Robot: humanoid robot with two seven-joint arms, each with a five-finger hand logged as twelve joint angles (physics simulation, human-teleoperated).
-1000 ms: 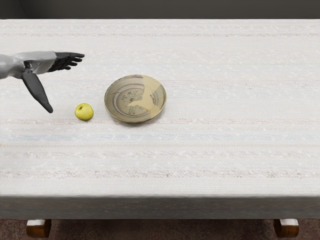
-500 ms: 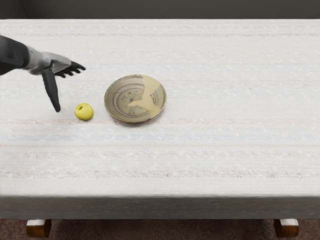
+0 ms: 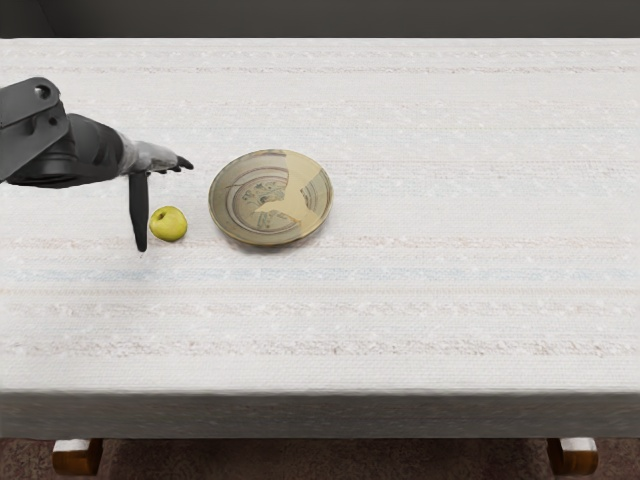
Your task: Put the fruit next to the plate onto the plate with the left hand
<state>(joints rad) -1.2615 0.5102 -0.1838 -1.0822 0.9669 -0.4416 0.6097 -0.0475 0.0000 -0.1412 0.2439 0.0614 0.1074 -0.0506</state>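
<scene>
Entries you cannot fully check:
1. The left arm [image 3: 40, 135]: cut off by the picture's left edge, over the table's [image 3: 450, 300] left end.
2. The left hand [image 3: 148, 160]: its fingers [image 3: 178, 163] are foreshortened and too small for you to count.
3. The thumb [image 3: 139, 212] beside the fruit [image 3: 168, 223]: you cannot tell whether they touch.
4. Both ends of the table are cropped. Its two feet [image 3: 75, 456] under the front edge are cut by the bottom edge.

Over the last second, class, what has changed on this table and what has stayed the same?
The left robot hand has moved right, toward the apple, and more of its arm shows. One dark finger now points down just left of the apple. The hand is open and holds nothing. The apple and plate have not moved; the apple lies on the table beside the plate.
</scene>
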